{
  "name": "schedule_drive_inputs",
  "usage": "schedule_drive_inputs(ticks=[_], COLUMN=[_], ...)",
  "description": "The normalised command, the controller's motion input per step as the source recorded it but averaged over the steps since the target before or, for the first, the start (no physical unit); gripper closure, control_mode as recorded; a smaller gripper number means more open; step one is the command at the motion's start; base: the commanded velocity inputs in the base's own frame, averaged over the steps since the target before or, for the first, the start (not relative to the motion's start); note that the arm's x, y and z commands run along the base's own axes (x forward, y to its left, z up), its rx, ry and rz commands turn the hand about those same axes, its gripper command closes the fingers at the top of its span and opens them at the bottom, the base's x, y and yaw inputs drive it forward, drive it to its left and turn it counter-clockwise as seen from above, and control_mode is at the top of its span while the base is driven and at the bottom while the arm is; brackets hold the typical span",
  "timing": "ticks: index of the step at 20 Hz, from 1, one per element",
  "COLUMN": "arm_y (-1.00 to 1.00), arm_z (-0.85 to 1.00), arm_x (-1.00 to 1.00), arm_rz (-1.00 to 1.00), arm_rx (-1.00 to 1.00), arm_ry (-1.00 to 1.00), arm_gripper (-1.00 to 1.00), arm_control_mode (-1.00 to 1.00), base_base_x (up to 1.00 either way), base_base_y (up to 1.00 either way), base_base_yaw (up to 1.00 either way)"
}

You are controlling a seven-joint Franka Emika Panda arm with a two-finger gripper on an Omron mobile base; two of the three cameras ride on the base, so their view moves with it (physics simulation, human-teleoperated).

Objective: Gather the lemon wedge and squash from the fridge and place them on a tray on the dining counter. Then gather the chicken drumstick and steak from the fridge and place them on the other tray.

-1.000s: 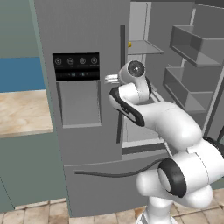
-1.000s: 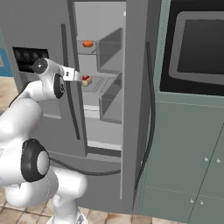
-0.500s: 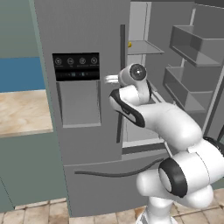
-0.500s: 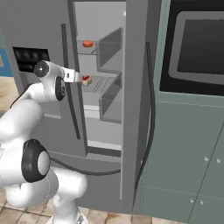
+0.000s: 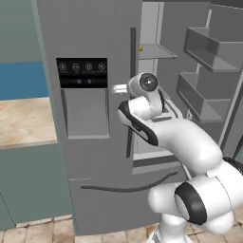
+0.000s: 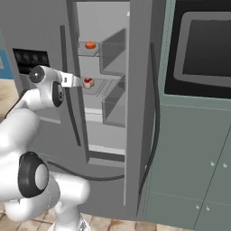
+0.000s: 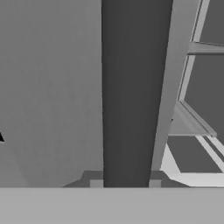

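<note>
My gripper (image 6: 76, 82) reaches across the dark vertical handle (image 6: 68, 76) of the fridge's barely open left door, and its jaws have closed around that bar. The hand view has the handle (image 7: 131, 96) running straight up its middle, very close. Inside the open right half, a red-and-white piece that looks like the steak (image 6: 88, 82) lies on the second shelf. An orange thing (image 6: 90, 45) sits on the shelf above; it looks like the squash. A small yellow bit, perhaps the lemon wedge (image 5: 141, 48), shows on the upper shelf. Drumstick, trays and dining counter are out of view.
The right fridge door (image 5: 209, 57) stands swung open with grey bins on its inside. A dispenser panel (image 5: 81, 73) is set in the left door. A built-in oven (image 6: 203, 49) fills the cabinet wall to the right, and a wooden counter (image 5: 23, 118) lies to the left.
The jaws have closed in on the left door's handle. The arm has pulled back a little, and the door has begun to open.
</note>
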Motion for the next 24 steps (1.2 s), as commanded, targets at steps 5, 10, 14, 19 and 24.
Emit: schedule_drive_inputs(ticks=[5, 10, 14, 19, 24], arm_y=[0.60, 0.81, 0.91, 0.89, 0.24], arm_z=[-0.08, -0.01, -0.08, -0.05, 0.01], arm_x=[-0.76, -0.81, -0.80, -0.72, -0.84], arm_rz=[0.07, 0.08, 0.05, 0.04, -0.04], arm_rx=[-0.05, -0.02, -0.01, -0.01, 0.01], arm_ry=[-0.06, -0.01, 0.00, 0.00, 0.00], arm_gripper=[1.00, 1.00, 1.00, -1.00, -1.00], arm_control_mode=[-1.00, -1.00, -1.00, -1.00, -1.00], base_base_x=[0.00, 0.00, 0.00, 0.00, 0.00], base_base_y=[0.00, 0.00, 0.00, 0.00, 0.00], base_base_yaw=[0.00, 0.00, 0.00, 0.00, 0.00])
